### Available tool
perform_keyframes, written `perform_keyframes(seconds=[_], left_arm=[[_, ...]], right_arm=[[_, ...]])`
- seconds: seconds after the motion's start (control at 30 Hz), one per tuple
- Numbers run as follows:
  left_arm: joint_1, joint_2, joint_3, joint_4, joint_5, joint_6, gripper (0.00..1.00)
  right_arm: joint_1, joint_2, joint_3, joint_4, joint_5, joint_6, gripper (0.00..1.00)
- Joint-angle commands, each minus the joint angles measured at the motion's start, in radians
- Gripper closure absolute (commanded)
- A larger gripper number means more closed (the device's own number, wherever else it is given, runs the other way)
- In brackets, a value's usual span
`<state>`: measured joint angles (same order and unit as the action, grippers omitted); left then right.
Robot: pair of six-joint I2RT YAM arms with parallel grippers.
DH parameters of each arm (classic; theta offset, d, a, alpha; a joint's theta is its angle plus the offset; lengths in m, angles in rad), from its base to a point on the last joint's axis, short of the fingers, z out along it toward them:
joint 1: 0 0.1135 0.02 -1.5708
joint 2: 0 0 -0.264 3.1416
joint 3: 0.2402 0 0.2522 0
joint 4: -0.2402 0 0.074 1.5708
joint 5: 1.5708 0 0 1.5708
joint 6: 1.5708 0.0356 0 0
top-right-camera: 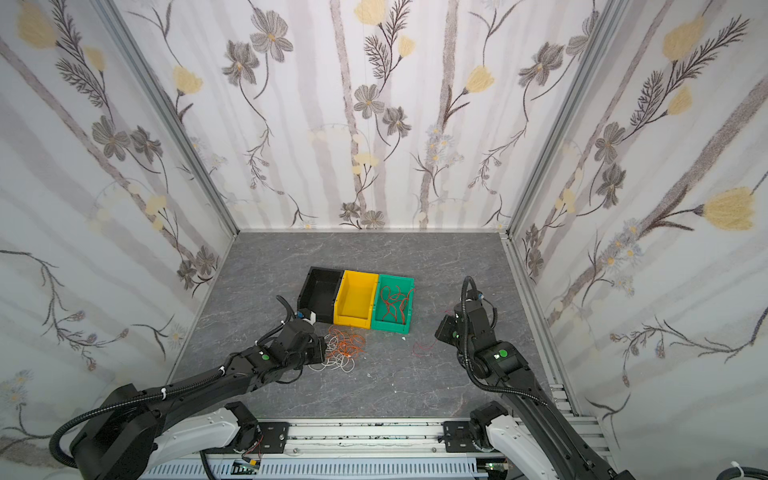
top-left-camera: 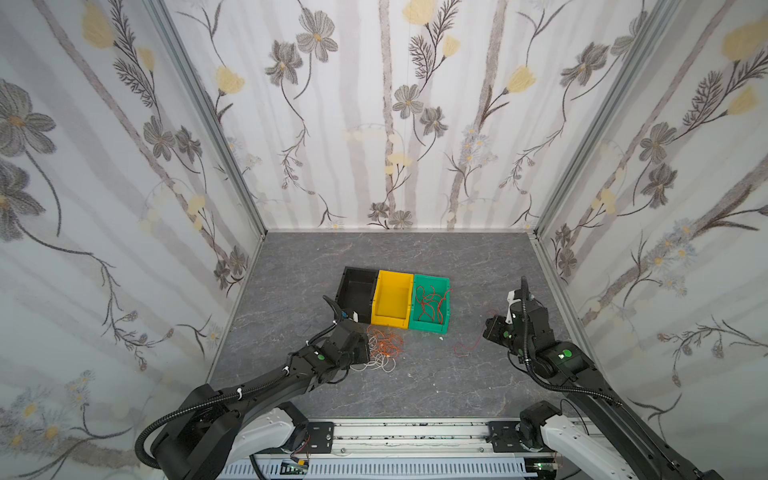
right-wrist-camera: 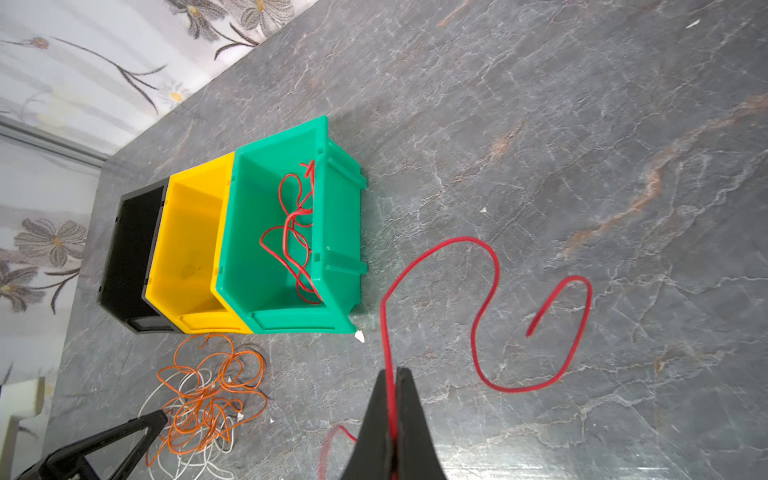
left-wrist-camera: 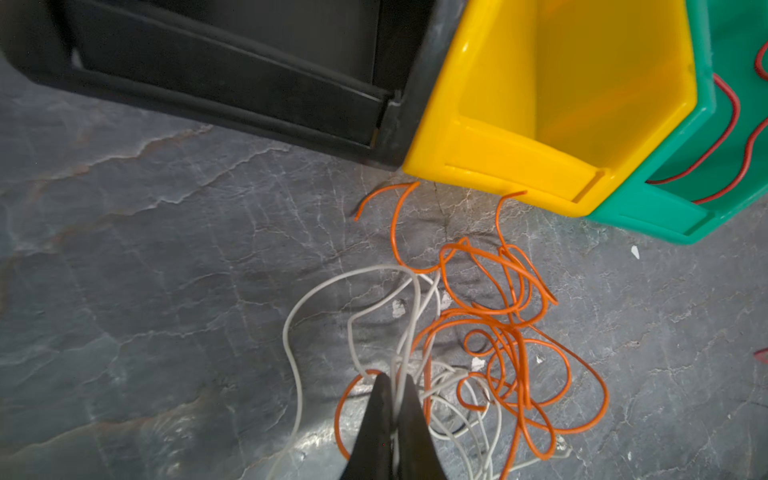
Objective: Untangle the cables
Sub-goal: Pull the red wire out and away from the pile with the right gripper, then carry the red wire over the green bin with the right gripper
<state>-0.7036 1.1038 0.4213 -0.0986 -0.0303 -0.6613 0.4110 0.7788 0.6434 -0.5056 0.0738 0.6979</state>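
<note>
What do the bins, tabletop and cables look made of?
Bins: moulded plastic, glossy; bright highlights and ribbed walls show it. Tabletop: grey veined stone look; real slate or printed laminate, cannot tell. Cables: thin wire in smooth, probably plastic, insulation; they hold springy curls.

Grey tabletop: bins, cables

Both the white cables and the green bin run off-edge.
</note>
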Motion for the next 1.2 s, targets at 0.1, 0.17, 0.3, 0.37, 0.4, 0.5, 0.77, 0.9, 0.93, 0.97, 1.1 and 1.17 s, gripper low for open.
perform_keyframes(seconds=[0.1,0.17,0.3,0.37,0.4,0.5,0.77,0.9,0.93,0.97,1.1,1.17], left_arm=[[0.006,-0.010,-0.009,-0.014,-0.012,-0.012,1.00],[0.007,-0.002,-0.009,-0.003,-0.004,-0.012,1.00],[0.007,0.010,-0.010,0.019,0.010,-0.014,1.00],[0.007,0.013,-0.012,0.026,0.015,-0.014,1.00],[0.007,0.016,-0.011,0.031,0.018,-0.014,1.00],[0.007,0.019,-0.010,0.038,0.029,-0.014,1.00],[0.007,0.013,-0.023,0.048,0.035,-0.020,1.00],[0.007,0.011,-0.023,0.049,0.034,-0.020,1.00],[0.007,0.013,-0.024,0.050,0.035,-0.020,1.00],[0.007,0.013,-0.023,0.051,0.036,-0.021,1.00],[0.007,0.020,-0.021,0.056,0.038,-0.021,1.00],[0.008,0.025,-0.019,0.057,0.038,-0.022,1.00]], right_arm=[[-0.008,0.026,0.052,0.013,-0.104,-0.051,1.00],[-0.009,0.042,0.067,0.049,-0.159,-0.076,1.00],[-0.003,0.115,0.140,0.108,-0.296,-0.159,1.00],[0.001,0.167,0.181,0.128,-0.339,-0.203,1.00],[0.003,0.194,0.201,0.145,-0.367,-0.227,1.00],[0.004,0.274,0.251,0.213,-0.462,-0.270,1.00],[0.007,0.524,0.428,0.293,-0.692,-0.323,1.00],[0.005,0.632,0.481,0.288,-0.728,-0.376,1.00],[0.005,0.660,0.490,0.287,-0.732,-0.386,1.00],[0.003,0.683,0.498,0.284,-0.733,-0.396,1.00],[-0.008,0.781,0.537,0.244,-0.730,-0.437,1.00],[-0.014,0.819,0.539,0.245,-0.721,-0.442,1.00]])
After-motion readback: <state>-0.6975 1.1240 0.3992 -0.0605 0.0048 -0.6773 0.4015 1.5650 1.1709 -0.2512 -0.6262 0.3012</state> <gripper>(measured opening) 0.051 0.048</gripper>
